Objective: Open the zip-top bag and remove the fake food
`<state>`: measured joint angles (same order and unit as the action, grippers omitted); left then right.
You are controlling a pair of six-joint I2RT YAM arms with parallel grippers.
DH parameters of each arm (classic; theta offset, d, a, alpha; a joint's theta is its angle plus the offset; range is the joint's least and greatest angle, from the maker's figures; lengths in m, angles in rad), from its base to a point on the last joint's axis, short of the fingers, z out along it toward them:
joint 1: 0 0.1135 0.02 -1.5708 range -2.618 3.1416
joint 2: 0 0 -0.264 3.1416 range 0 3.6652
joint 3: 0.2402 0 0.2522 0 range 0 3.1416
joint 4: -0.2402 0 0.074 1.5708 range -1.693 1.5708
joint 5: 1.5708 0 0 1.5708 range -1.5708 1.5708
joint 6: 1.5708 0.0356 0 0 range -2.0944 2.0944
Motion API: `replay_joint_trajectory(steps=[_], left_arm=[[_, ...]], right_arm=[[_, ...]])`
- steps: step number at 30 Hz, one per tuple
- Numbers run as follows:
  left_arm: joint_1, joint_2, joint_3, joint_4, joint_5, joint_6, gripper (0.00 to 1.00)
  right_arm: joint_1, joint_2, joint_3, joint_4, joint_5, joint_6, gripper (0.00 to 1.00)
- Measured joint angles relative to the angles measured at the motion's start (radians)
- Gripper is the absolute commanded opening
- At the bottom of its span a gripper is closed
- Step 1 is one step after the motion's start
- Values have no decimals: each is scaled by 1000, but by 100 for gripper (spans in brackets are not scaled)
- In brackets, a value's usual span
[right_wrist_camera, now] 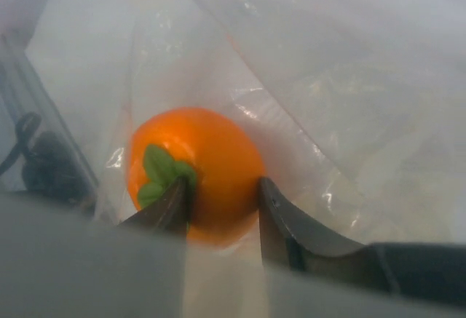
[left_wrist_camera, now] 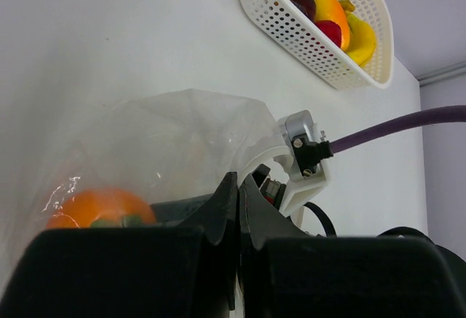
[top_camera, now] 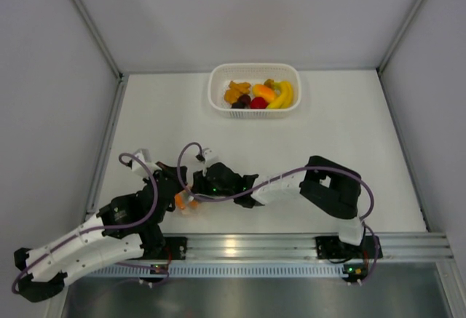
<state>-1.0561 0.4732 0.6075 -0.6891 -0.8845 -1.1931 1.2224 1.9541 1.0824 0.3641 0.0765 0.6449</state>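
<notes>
The clear zip-top bag (left_wrist_camera: 182, 132) stands up off the table just in front of my left gripper (left_wrist_camera: 239, 187), which is shut on its near edge. One piece of fake food, a round orange (right_wrist_camera: 211, 150) with a green leaf, lies inside the bag (right_wrist_camera: 313, 92). My right gripper (right_wrist_camera: 222, 194) reaches into the bag, and its two fingers press on either side of the orange. From above, both grippers meet over the bag (top_camera: 186, 203) near the table's front left. More fake food, including a yellow banana (top_camera: 285, 96), lies in the white basket (top_camera: 254, 113).
The white perforated basket (left_wrist_camera: 306, 41) sits at the back of the table, far from both grippers. White walls close in the table on the left, right and back. A metal rail (top_camera: 291, 245) runs along the near edge.
</notes>
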Motion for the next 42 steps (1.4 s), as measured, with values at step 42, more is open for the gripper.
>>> replay_joint_trajectory(steps=[42], left_arm=[[-2,320,152,106,179,228,0]], right_arm=[[2,-460,-175,-216,328,-401,11]])
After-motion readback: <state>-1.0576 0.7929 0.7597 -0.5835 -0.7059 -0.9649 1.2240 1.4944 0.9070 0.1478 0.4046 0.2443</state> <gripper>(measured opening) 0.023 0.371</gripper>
